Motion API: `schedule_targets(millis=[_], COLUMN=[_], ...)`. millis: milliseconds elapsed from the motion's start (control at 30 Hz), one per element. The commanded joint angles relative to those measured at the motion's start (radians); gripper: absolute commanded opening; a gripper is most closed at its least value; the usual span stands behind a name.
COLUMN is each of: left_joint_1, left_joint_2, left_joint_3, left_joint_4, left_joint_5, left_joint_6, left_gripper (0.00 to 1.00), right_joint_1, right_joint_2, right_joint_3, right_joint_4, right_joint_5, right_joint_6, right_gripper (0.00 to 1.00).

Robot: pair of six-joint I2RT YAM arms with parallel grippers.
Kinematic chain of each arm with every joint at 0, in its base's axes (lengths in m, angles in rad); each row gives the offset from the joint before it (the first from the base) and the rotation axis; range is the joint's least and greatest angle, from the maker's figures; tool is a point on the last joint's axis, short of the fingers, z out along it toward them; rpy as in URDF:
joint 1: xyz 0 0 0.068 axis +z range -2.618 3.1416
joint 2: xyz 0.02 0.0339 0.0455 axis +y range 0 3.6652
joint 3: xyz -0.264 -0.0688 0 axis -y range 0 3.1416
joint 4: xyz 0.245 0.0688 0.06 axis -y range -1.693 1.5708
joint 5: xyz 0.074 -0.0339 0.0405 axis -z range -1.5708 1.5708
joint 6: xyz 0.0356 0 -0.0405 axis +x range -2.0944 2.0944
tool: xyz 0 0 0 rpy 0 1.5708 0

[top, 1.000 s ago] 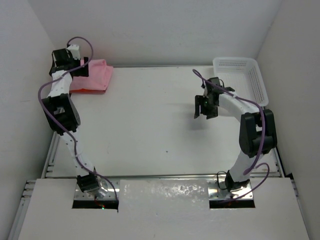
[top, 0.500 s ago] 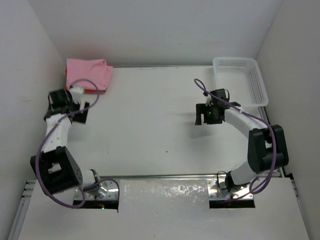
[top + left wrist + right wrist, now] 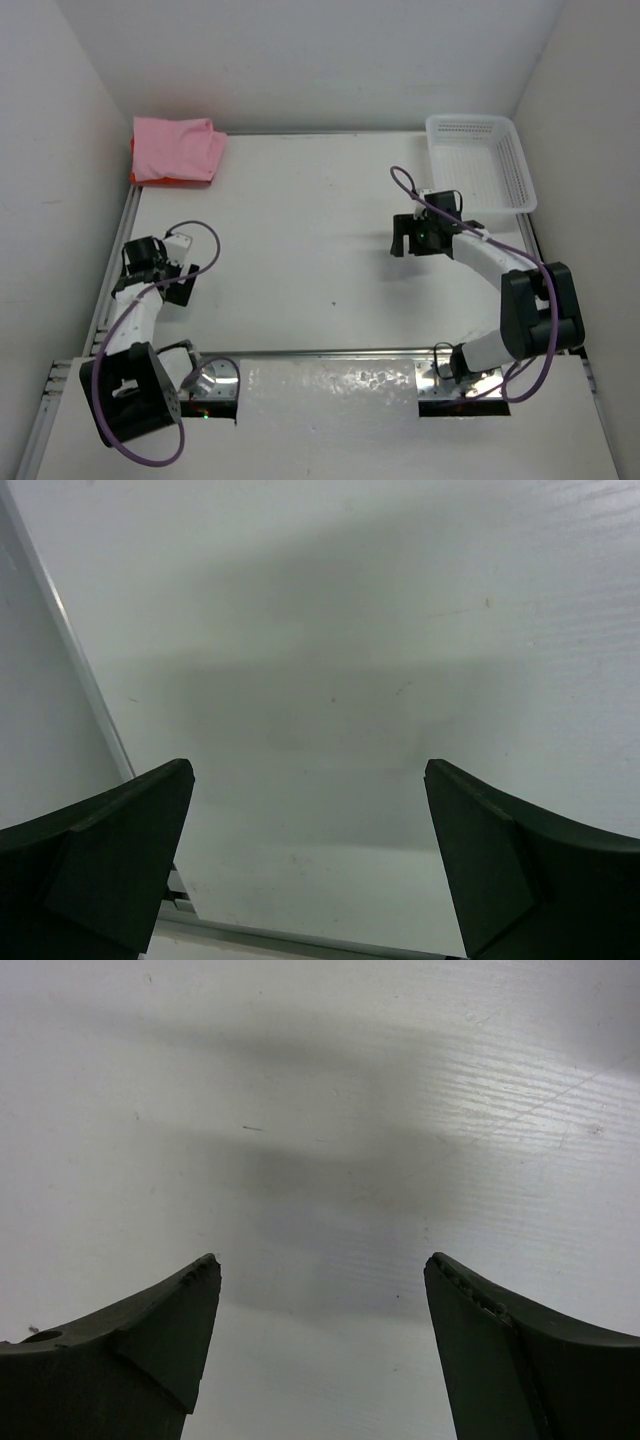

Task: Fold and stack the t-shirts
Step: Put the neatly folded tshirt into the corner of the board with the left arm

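A: What is the left end effector doing?
B: Its two dark fingers are standing spread wide apart. Only the white surface is showing between them, so they are not pinching any cloth. A thin metal rail is running along just to its left.

A: And the right end effector?
B: It is holding its fingers wide apart too. It is looking down at the bare surface, and a grey shadow is lying under it.

A: Where are the t-shirts lying?
B: They are sitting in a folded pile, well apart from the left end effector. The pile is out ahead of it, in the far corner by the back wall. The light pink t-shirt is lying on top. An orange-red edge is peeking out under it. I cannot tell how many shirts are hiding under there.

A: Where is the pile from the right end effector?
B: It is lying way across the surface, far off to its left.

A: What is sitting near the right one?
B: A white basket with little holes is sitting just ahead of it and to its right.

A: And the arms?
B: The left arm is sitting folded up close to the left side of the surface. The right arm is reaching in from the right side.
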Motion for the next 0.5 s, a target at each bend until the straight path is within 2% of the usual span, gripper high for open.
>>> schedule_targets(millis=[0,467], left_joint_1=[0.008,0.009], left_joint_2=[-0.019,-0.042], left_joint_3=[-0.042,-0.106], left_joint_4=[0.049,0.067], left_joint_5=[0.019,-0.005], left_joint_6=[-0.007,0.010], left_gripper=[1.00,1.00], right_joint_1=[-0.003,-0.001], right_joint_2=[-0.038,-0.081], right_joint_3=[-0.019,-0.076], right_joint_4=[0.082,0.140], right_joint_5=[-0.016,-0.033], right_joint_6=[0.002,0.012], right_gripper=[0.80,0.80])
